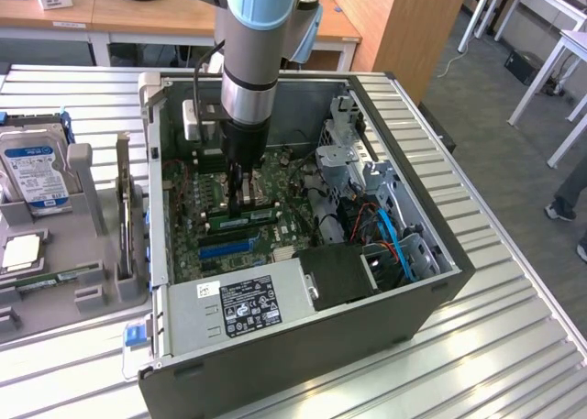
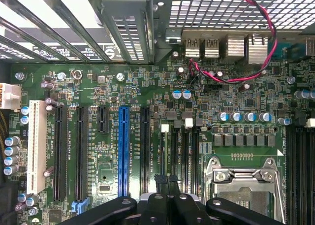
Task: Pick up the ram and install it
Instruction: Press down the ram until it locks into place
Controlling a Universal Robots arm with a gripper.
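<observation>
One ram (image 1: pixel 240 220) stick lies seated lengthwise in its slot on the motherboard (image 2: pixel 147 92) directly beneath my gripper (image 1: pixel 244 195), whose fingers (image 2: pixel 167 181) are clenched together, I judge to press down on its top edge.

hard drive (image 1: pixel 35 167) cropped, label print unreadable

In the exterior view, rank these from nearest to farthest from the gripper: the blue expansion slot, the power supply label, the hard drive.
Gripper is down inside the case, over the motherboard.
1. Blue expansion slot: on the motherboard, just in front of the gripper.
2. Power supply label: on the grey box at the case's front edge.
3. Hard drive: outside the case, in the tray at the exterior view's left.
</observation>
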